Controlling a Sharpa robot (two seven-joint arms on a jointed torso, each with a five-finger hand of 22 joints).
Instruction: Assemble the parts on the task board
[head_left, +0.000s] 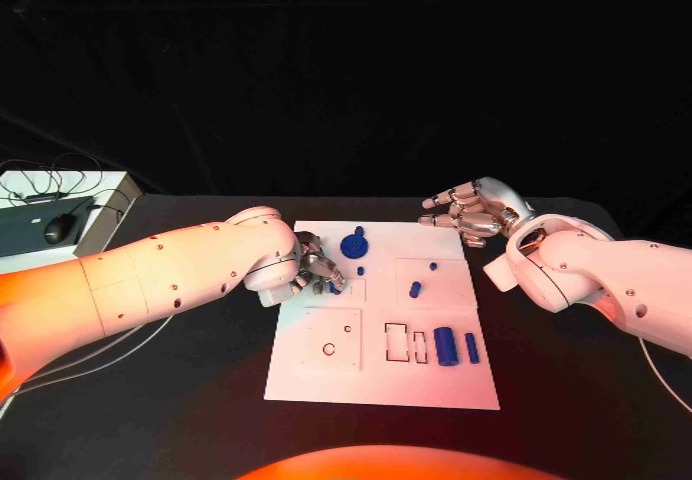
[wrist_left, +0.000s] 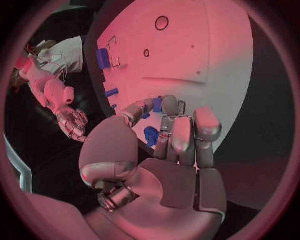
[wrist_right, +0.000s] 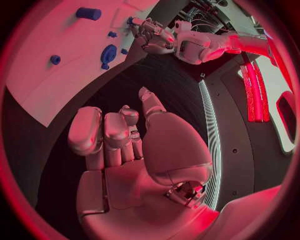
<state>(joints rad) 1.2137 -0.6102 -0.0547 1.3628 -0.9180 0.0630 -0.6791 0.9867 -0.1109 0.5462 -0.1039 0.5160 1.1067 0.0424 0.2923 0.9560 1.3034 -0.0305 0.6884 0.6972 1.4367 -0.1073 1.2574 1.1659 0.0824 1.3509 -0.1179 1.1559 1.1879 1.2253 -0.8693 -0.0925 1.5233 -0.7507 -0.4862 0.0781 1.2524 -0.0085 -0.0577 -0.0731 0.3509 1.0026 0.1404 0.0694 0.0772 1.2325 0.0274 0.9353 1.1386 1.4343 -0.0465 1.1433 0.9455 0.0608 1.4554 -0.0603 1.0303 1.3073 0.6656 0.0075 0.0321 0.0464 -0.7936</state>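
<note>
The white task board (head_left: 382, 375) lies in the middle of the black table. My left hand (head_left: 315, 266) is over the board's left edge, and its thumb and a finger pinch a small blue part (wrist_left: 157, 105) just above the board. My right hand (head_left: 472, 212) hovers beyond the board's far right corner, fingers apart and holding nothing. On the board, a round blue gear-like part (head_left: 355, 243) lies at the far side. A short blue peg (head_left: 415, 290) stands mid-right. A thick blue cylinder (head_left: 446, 346) and a slim blue bar (head_left: 472, 347) lie near the right edge.
Black-outlined rectangular slots (head_left: 395, 342) and a small round hole (head_left: 329, 349) mark the board's near half. A white side table with cables stands left of the black table. Bare black table surrounds the board.
</note>
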